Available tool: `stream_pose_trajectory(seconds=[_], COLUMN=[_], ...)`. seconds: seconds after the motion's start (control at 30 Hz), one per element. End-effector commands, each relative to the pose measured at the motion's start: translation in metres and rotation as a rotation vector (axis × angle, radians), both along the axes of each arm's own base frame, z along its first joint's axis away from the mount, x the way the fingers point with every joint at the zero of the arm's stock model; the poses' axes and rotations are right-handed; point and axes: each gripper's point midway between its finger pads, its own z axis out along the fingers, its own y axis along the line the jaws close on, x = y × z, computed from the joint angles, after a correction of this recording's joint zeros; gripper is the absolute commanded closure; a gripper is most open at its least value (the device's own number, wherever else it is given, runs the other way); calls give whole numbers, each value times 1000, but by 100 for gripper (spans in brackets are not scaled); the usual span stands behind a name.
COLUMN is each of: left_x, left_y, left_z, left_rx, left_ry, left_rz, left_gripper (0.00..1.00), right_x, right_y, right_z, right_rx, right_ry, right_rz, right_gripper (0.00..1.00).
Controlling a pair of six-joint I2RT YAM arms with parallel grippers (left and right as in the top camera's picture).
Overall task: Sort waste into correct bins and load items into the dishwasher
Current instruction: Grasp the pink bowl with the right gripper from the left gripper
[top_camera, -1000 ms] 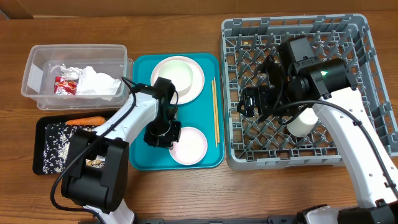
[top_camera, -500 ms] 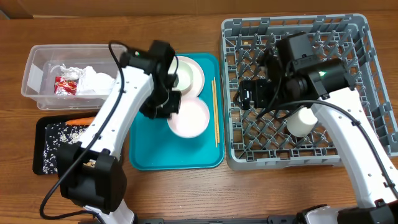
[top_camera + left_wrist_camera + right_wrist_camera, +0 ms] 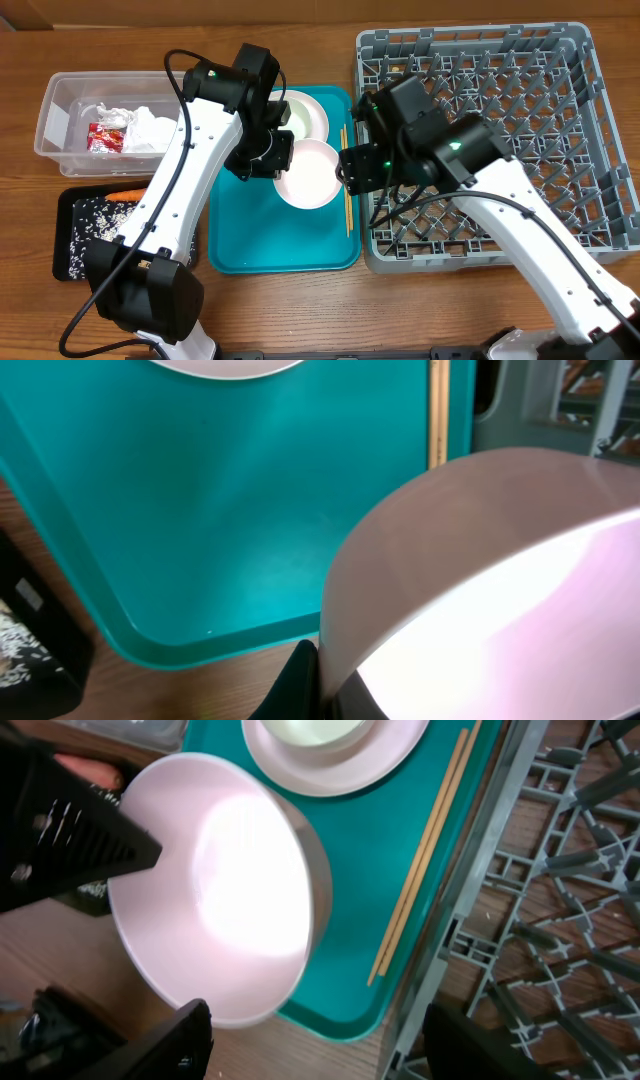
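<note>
Pale pink bowl [image 3: 310, 172]: smooth, round, glossy; held above the teal tray's [image 3: 250, 235] right half.
Left hand [image 3: 262, 160]: clamped on the bowl's rim.
Right hand [image 3: 352, 168]: fingers spread wide, empty, over the teal tray's right edge.
Chopsticks [image 3: 346, 190]: thin pale wood, lying along that edge.
Dish rack [image 3: 560, 150]: grey plastic lattice with pegs, right of the teal tray.
Tabletop [image 3: 30, 300]: brown wood grain.

Pale pink bowl [image 3: 312, 175]. Plain teal tray [image 3: 250, 235]. Grey lattice rack [image 3: 560, 70]. Black tray [image 3: 60, 235], speckled white. Orange carrot [image 3: 125, 194]. Red wrapper [image 3: 104, 138]. Brown wood-grain desk [image 3: 300, 310].
</note>
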Motion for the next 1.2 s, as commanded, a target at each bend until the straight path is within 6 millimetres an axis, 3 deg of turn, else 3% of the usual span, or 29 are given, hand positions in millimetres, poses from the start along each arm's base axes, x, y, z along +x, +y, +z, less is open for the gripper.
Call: stream_pose_trajectory(seconds=[0.0,0.1,0.43,0.53,0.8,0.87,0.9,0.93,1.17], left_x=[-1,-1,1,2,8,10,10,11,16], left_y=[-14,-14,-15,-15,-17,-18,-18,-18,-19], left_z=[16,16,16,16,17,17,17,17,18], left_rx=[-77,-79,-83,-84,-92,-93,-94,-95,-101], left_ry=[-34,-32,-43,-46,-73,-78,-81,-83,-103], left_rz=[-41,-43,-44,-44,-45,-45,-45,-44,-43], left_gripper=[96,96,96,96,94,84,69,63,48], right_x=[15,20,27,28,31,32,32,33,57], right_y=[5,10,15,16,17,17,18,18,-4], right_z=[-16,-22,-54,-53,-52,-52,-52,-51,-49], right_rx=[-62,-60,-102,-99,-92,-90,-89,-89,-154], right_ry=[-25,-26,39,33,22,19,17,14,-69], right_rz=[-51,-48,-44,-44,-47,-46,-46,-42,-123], right_gripper=[30,34,70,83,96,96,96,96,96])
